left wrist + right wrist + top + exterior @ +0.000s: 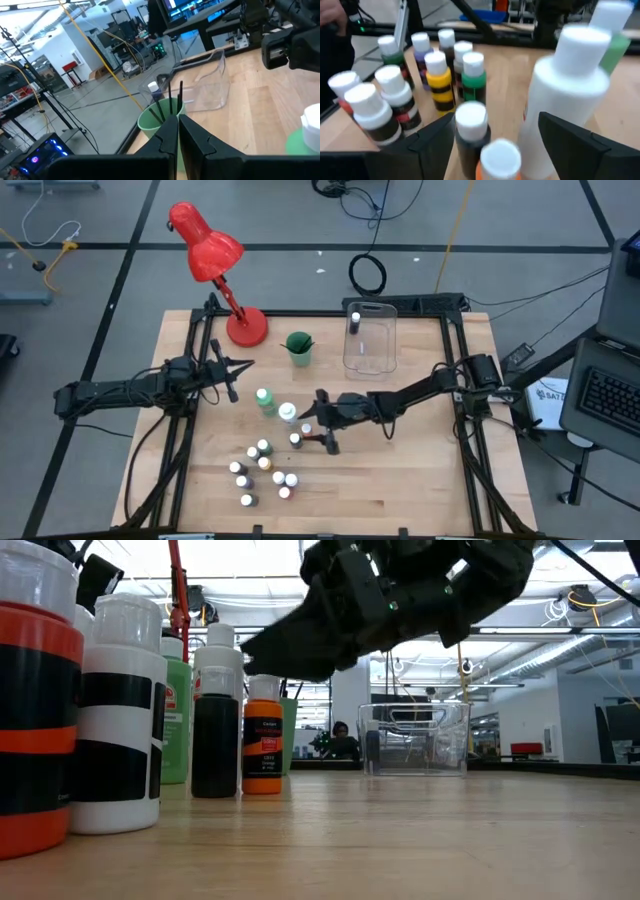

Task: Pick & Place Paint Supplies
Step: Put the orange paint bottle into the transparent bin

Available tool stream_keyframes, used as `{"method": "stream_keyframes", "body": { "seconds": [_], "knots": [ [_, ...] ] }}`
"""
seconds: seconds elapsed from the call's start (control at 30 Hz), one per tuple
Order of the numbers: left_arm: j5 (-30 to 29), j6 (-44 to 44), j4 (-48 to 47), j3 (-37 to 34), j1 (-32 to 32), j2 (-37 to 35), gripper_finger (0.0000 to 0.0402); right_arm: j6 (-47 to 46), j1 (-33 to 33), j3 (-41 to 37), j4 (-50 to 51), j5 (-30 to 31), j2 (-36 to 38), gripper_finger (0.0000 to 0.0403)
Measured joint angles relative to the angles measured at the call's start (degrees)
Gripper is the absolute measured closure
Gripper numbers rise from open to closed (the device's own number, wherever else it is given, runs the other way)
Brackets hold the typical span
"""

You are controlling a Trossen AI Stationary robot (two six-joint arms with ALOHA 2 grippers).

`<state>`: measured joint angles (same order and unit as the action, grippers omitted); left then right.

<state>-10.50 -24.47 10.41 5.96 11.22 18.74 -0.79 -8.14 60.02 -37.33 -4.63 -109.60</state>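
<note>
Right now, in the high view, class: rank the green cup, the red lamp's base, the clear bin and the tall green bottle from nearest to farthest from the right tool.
Measured from the right tool:
1. Tall green bottle, just to its left.
2. Green cup, farther back on the table.
3. Clear bin, back and to the right; close to the cup's distance.
4. Red lamp's base, back-left corner.

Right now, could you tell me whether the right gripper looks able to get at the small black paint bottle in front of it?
Probably yes. The right gripper is open, and the black paint bottle stands between its fingers, though the orange bottle and the tall white bottle crowd it closely.
</note>
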Motion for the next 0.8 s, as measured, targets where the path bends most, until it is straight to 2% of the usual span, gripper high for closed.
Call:
{"method": "stream_keyframes", "body": {
  "seconds": [0.23,0.53,0.8],
  "knots": [
    [0.02,1.00,-0.25,0.00,0.00,-0.02,0.0382,-2.64,-0.35,-1.86,3.05,0.53,-0.04,0.0141],
    [0.02,0.92,-0.37,0.00,0.00,-0.01,0.0382,0.18,-1.78,-2.55,1.50,9.21,-0.04,0.0152],
    [0.02,-0.98,0.53,0.00,0.00,0.00,0.0382,0.41,-1.75,-2.55,0.82,9.07,-0.04,0.0179]
  ]
}}
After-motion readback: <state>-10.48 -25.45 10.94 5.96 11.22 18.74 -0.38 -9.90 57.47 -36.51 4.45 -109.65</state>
